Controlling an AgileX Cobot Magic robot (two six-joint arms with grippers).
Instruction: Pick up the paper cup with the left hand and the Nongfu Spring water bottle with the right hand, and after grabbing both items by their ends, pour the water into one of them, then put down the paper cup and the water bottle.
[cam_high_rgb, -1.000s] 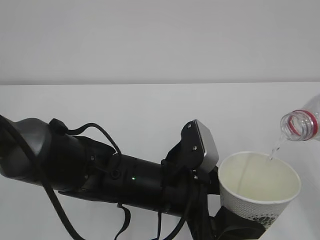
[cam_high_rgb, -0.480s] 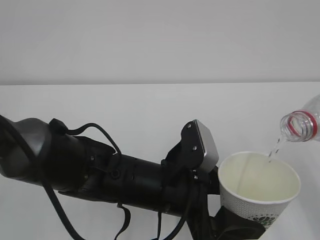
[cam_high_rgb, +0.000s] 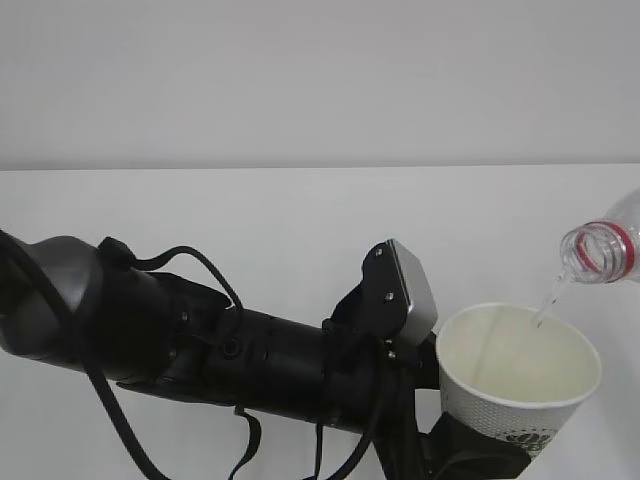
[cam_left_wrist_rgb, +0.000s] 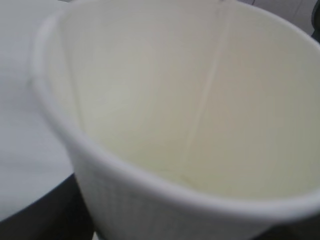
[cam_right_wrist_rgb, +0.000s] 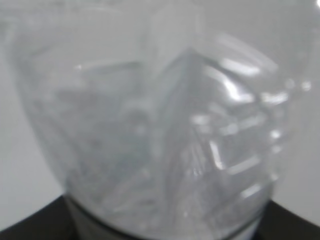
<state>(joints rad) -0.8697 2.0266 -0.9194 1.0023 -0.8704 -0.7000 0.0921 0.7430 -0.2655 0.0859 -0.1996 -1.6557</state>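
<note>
Cream paper fills the left wrist view: the paper cup (cam_left_wrist_rgb: 190, 125), white and ribbed outside, open end up with a seam down its inner wall. From the exterior view the left hand (cam_high_rgb: 475, 455) clamps the cup low near its base, at the frame's lower right. Just above and beyond the rim, the Nongfu Spring water bottle (cam_high_rgb: 603, 248) tilts neck-down, red ring showing, and the water (cam_high_rgb: 545, 298) drops in a thin stream into the cup. Its clear ridged body blurs the right wrist view; the right hand shows there only as black fingers at the bottom corners, and I cannot tell its grip.
</note>
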